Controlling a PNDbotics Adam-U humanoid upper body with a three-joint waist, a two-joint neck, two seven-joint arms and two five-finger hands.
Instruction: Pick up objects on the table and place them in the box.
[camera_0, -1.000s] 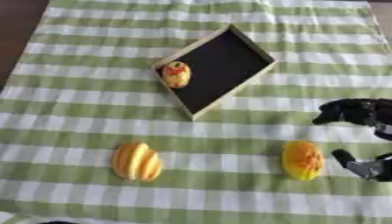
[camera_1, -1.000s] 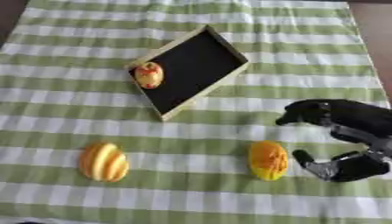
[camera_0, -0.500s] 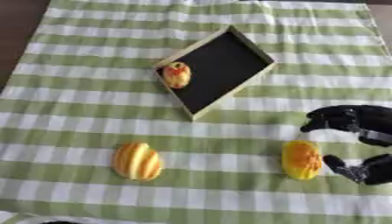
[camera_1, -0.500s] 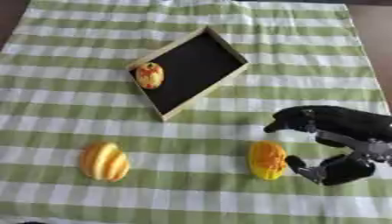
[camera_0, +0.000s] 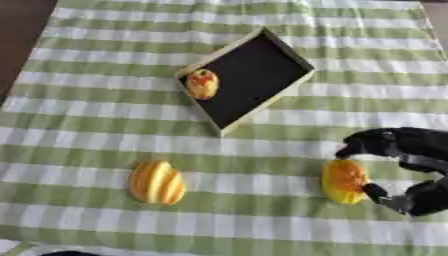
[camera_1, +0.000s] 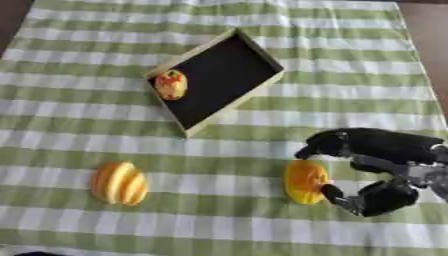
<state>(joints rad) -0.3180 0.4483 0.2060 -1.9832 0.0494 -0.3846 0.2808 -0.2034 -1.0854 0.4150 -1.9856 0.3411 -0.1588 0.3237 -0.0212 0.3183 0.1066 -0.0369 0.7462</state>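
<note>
Both head eyes look steeply down, sharing the striped cloth (camera_0: 105, 130) and box (camera_0: 248, 80)

right hand (camera_1: 385, 165) low at right, fingers and thumb spread (not closed)

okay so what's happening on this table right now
The robot's right hand is closing in on an orange-yellow fruit on the green striped cloth, fingers above it and thumb below, reaching round it without having lifted it. A smaller orange fruit already lies in the black box further back. A striped yellow bread roll waits on the cloth to the left. The left hand is out of view.
</note>
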